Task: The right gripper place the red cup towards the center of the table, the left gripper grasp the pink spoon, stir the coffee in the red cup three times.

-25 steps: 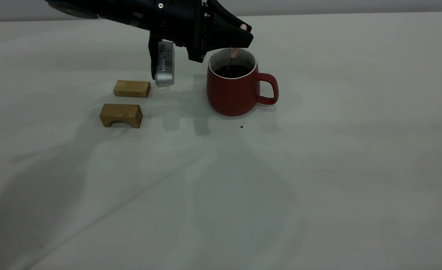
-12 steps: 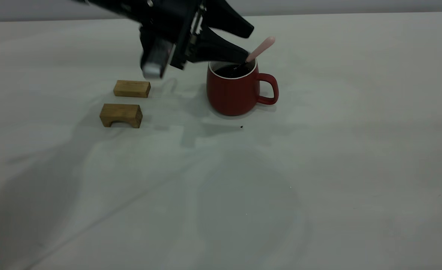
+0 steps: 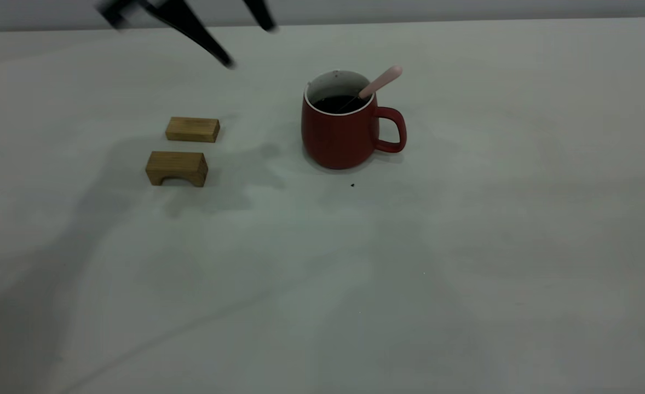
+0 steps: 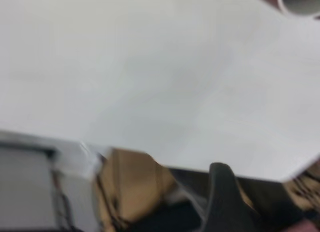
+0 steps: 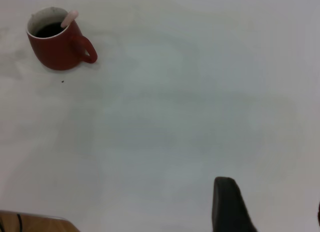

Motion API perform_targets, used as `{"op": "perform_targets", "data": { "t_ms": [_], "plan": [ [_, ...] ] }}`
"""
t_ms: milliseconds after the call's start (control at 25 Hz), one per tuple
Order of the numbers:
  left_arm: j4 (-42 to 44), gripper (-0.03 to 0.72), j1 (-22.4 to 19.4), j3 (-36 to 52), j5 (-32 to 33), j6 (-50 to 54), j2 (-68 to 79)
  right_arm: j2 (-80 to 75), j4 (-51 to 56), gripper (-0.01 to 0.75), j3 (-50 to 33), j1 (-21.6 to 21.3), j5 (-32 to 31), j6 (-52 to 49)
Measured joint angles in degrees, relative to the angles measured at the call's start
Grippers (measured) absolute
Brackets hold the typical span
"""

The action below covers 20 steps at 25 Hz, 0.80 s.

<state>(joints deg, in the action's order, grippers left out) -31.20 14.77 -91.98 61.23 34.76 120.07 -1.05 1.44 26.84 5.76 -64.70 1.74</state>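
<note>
Left claw (image 3: 235, 35), black fingers spread apart and holding nothing, hangs high above the off-white table (image 3: 465, 246), well clear of the dark red round-bellied ceramic cup (image 3: 340, 131). We judge stirring finished: the pale pink-handled spoon (image 3: 380, 82) leans on its rim, bowl sunk in the near-black coffee (image 3: 338, 104). Right claw (image 5: 265, 207): part open, empty, high above the table.

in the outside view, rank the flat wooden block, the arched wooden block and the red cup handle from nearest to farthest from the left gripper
The left gripper is up at the table's far left, fingers open.
1. Flat wooden block: below it, left of the red cup.
2. Arched wooden block: just in front of the flat one, nearer the camera.
3. Cup handle: on the cup's right side, away from the gripper.
</note>
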Motion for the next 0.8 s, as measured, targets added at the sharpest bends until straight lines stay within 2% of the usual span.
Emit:
{"op": "perform_targets", "data": {
  "t_ms": [200, 480, 640, 800],
  "plan": [
    [12.68, 0.517, 0.17, 0.0, 1.08, -1.21, -11.65, 0.0, 0.0, 0.46, 0.0, 0.0, 0.0, 0.0],
    [34.62, 0.517, 1.86, 1.59, 3.13, -15.32, -30.3, 0.0, 0.0, 0.46, 0.0, 0.0, 0.0, 0.0],
    [42.2, 0.517, 3.42, 7.08, 3.31, -20.79, -40.26, 0.0, 0.0, 0.46, 0.0, 0.0, 0.0, 0.0],
    [44.51, 0.517, 3.55, 17.22, 0.26, -21.72, -51.65, 0.0, 0.0, 0.46, 0.0, 0.0, 0.0, 0.0]
  ]
}}
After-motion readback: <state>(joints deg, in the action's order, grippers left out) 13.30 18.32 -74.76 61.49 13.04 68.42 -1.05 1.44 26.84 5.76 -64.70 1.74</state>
